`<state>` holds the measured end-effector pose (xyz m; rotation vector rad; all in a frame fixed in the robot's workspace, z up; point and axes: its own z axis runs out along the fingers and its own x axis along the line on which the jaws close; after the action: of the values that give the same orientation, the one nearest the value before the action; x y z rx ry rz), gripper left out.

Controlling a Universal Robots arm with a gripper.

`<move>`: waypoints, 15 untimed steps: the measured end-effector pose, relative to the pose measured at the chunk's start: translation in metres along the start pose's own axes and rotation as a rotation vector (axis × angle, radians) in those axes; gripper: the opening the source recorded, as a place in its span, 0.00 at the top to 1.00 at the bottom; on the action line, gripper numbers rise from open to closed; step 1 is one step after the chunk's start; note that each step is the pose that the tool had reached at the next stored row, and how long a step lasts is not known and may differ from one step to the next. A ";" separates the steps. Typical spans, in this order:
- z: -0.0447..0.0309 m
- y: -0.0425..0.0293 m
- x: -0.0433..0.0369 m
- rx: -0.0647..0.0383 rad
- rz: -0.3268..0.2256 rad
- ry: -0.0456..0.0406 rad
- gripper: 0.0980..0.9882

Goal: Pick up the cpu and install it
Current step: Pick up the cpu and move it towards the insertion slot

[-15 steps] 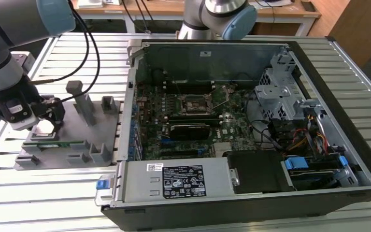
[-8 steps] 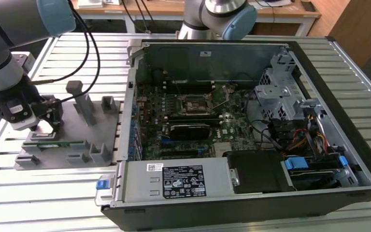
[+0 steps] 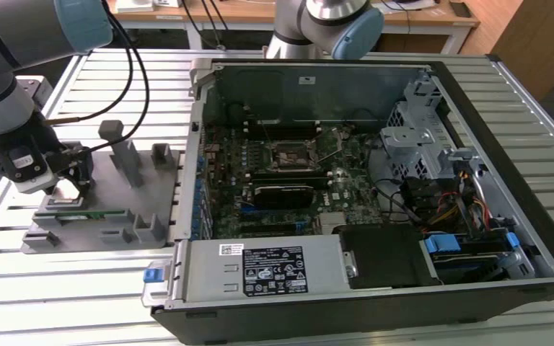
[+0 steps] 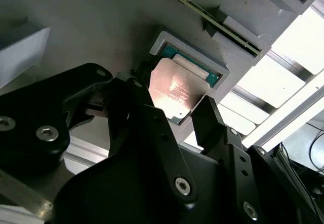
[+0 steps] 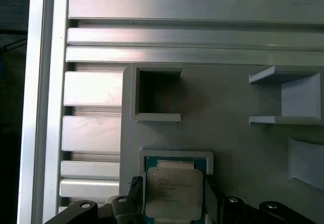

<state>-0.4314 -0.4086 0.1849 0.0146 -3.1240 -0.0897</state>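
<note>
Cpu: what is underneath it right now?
Under the cpu is a raised-edged pocket on the grey fixture. The teal-green showing around the metal lid is the cpu's own circuit board.

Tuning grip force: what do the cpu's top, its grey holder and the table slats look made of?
The cpu top: bare metal, satin silver, with soft glare. The grey holder: likely matte plastic, flat even grey without shine. The table slats: probably brushed aluminium, pale with a streaky sheen lengthwise.
</note>
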 end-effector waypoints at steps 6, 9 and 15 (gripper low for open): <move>-0.0003 0.0000 -0.0002 0.000 0.000 0.0007 0.46; -0.0003 0.0001 -0.0004 -0.002 0.000 0.0005 0.51; -0.0118 0.0007 -0.0002 -0.003 0.000 0.0004 0.51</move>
<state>-0.4310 -0.4086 0.1967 0.0148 -3.1235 -0.0942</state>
